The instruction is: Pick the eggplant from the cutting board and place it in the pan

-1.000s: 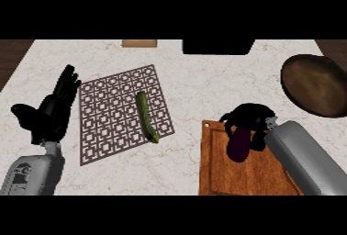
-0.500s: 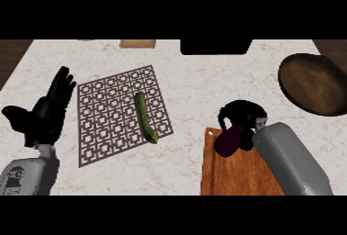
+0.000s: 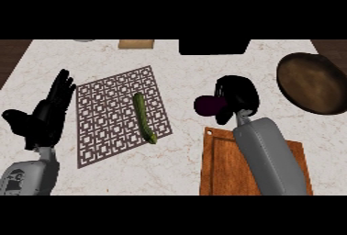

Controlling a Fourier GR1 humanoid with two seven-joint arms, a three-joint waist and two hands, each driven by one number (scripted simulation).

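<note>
Between the cucumber (image 3: 143, 117) on its mat (image 3: 108, 137) and the pan (image 3: 313, 83), the right hand (image 3: 238, 92), curled round the eggplant (image 3: 209, 105), has moved beyond the cutting board's (image 3: 220, 161) far edge.

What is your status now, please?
Right hand shut on eggplant, off the cutting board, left of the pan. Left hand open, resting at left edge. Nothing between eggplant and pan.

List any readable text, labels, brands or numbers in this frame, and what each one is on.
No readable text anywhere in the head view.
Brown lattice-patterned mat: geometric pattern only, no letters.
Orange wooden cutting board, dark brown round pan, dark purple eggplant, long green cucumber: no markings visible.
</note>
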